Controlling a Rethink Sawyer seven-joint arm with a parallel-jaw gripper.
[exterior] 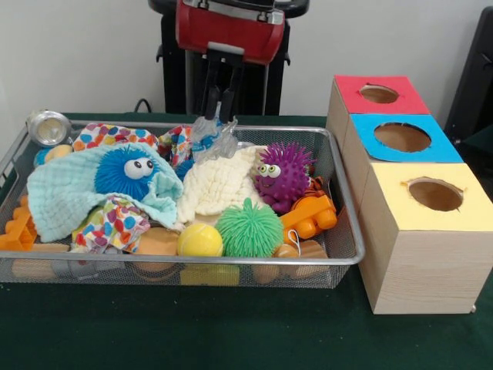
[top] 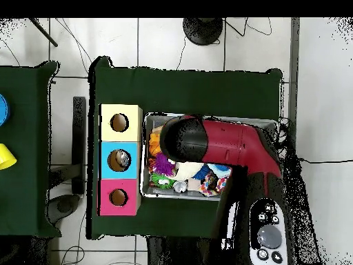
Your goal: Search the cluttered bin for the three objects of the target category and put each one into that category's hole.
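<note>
We see the arm point(exterior: 231, 31) reaching down over the far side of the wire bin point(exterior: 347, 231), and its tool point(exterior: 219, 108) hangs just above the clutter. Under the tips sits a clear, bluish plastic piece point(exterior: 212, 140), and the tool is clenched on it, though the tips are dark and partly hidden by that piece.

The bin stands on the green worktop point(exterior: 231, 339). Inside we find a blue spiky ball point(exterior: 127, 171) with googly eyes resting on a pale blue cloth point(exterior: 62, 193), a cream cloth point(exterior: 219, 185) in the middle, and a purple spiky ball point(exterior: 283, 176) with eyes beside it. Nearer the front rim lie a green spiky ball point(exterior: 248, 227) and a yellow ball point(exterior: 199, 240), touching each other. An orange toy point(exterior: 310, 216) sits against the right wall. A dotted cloth point(exterior: 112, 223) shows at the front left and again along the far side. A silver tin point(exterior: 48, 127) sits at the far left corner.

Just beside the bin stand three wooden boxes in a row, each with a round hole on top: red point(exterior: 404, 96), blue point(exterior: 439, 142) and yellow point(exterior: 408, 204).

In the overhead view the arm point(top: 220, 145) covers most of the bin point(top: 148, 121), with the boxes point(top: 103, 159) lined up along one short side.
</note>
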